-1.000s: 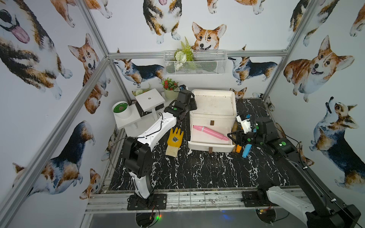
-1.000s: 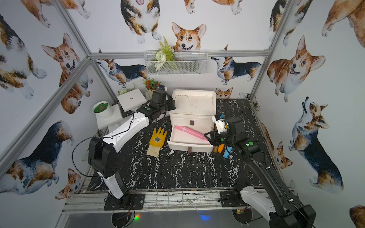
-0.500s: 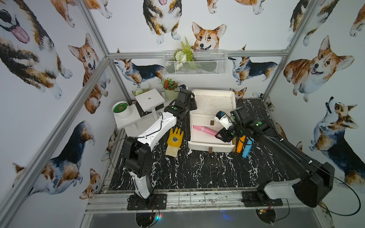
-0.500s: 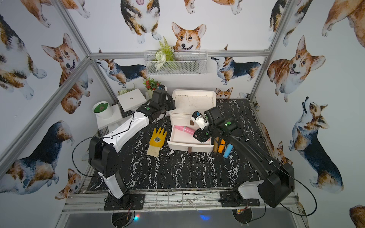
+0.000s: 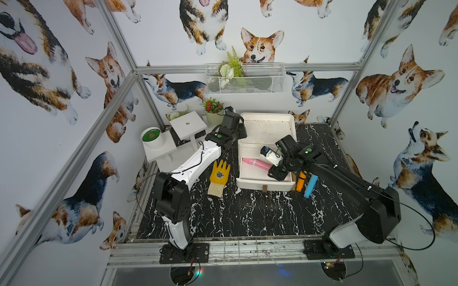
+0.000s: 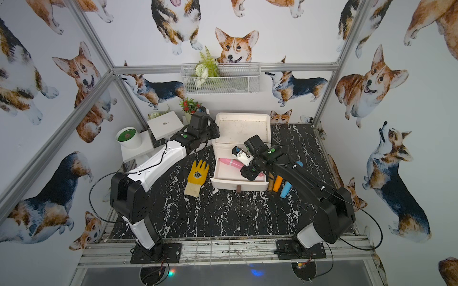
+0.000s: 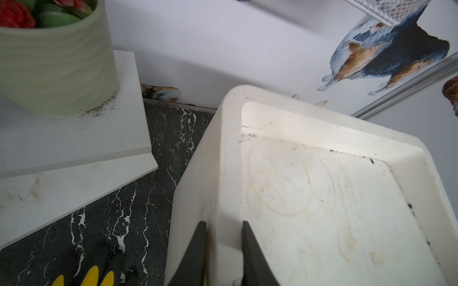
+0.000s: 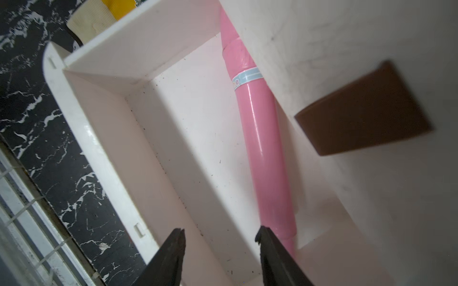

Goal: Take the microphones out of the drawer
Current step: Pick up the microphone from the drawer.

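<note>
A pink microphone (image 5: 256, 164) (image 6: 231, 162) (image 8: 262, 138) lies slantwise in the pulled-out white drawer (image 5: 262, 184) (image 6: 238, 184) (image 8: 99, 118), along its back. My right gripper (image 5: 278, 173) (image 6: 249, 173) (image 8: 220, 234) hangs open above the drawer's right end. Nothing is between its fingers, and the microphone's thin end lies below one fingertip. My left gripper (image 5: 239, 135) (image 6: 214, 135) (image 7: 224, 224) is shut on the left rim wall of the white cabinet top (image 5: 267, 126) (image 7: 322, 198), one finger on each side.
A yellow glove (image 5: 219, 175) lies left of the drawer. An orange cylinder (image 5: 300, 180) and a blue one (image 5: 311, 185) lie right of it. White stands (image 5: 188, 123) with a green-topped pot (image 5: 152, 137) and a flower pot (image 5: 213, 115) fill the back left.
My right arm has swung left from beside the cabinet to over the open drawer and come down toward it, its jaws a little wider. The left arm has not moved.
</note>
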`<control>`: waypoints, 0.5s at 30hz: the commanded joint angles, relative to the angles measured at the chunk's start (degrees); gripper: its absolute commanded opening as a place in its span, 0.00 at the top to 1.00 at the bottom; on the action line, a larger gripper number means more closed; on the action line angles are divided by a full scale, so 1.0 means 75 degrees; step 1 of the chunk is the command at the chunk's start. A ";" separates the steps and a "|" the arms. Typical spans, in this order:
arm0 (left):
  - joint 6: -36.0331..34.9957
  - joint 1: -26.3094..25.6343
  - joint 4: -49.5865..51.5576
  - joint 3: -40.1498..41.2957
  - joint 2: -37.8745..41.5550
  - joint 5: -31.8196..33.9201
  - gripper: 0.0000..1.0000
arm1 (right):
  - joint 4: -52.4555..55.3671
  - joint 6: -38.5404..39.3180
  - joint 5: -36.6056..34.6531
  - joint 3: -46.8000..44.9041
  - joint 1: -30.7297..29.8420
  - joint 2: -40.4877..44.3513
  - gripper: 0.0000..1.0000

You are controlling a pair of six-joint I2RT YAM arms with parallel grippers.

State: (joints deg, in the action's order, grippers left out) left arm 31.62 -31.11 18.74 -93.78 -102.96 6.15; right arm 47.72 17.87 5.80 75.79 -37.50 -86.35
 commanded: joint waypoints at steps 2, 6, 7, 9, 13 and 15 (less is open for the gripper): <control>0.0483 -0.0012 0.2411 0.0117 -0.0112 -0.0591 0.94 | -0.0396 0.0716 -0.0861 -0.0082 -0.0043 -0.0089 0.45; 0.0495 -0.0009 0.2376 0.0118 -0.0134 -0.0621 0.94 | -0.0820 0.0955 -0.1033 -0.0223 -0.0051 -0.0130 0.45; 0.0495 -0.0012 0.2365 0.0132 -0.0136 -0.0632 0.94 | -0.0908 0.0995 -0.1011 -0.0269 -0.0051 -0.0146 0.45; 0.0495 -0.0011 0.2342 0.0162 -0.0135 -0.0630 0.94 | -0.1023 0.1026 -0.0983 -0.0312 -0.0051 -0.0220 0.45; 0.0477 -0.0012 0.2323 0.0202 -0.0146 -0.0633 0.94 | -0.1150 0.1080 -0.0993 -0.0391 -0.0063 -0.0409 0.45; 0.0479 -0.0005 0.2295 0.0211 -0.0147 -0.0647 0.94 | -0.1228 0.1130 -0.0965 -0.0432 -0.0066 -0.0496 0.45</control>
State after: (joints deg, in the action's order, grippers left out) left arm 31.62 -31.11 18.57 -93.36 -102.98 6.15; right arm 40.82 25.30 -1.28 72.93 -37.87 -89.41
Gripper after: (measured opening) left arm 0.226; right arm 0.554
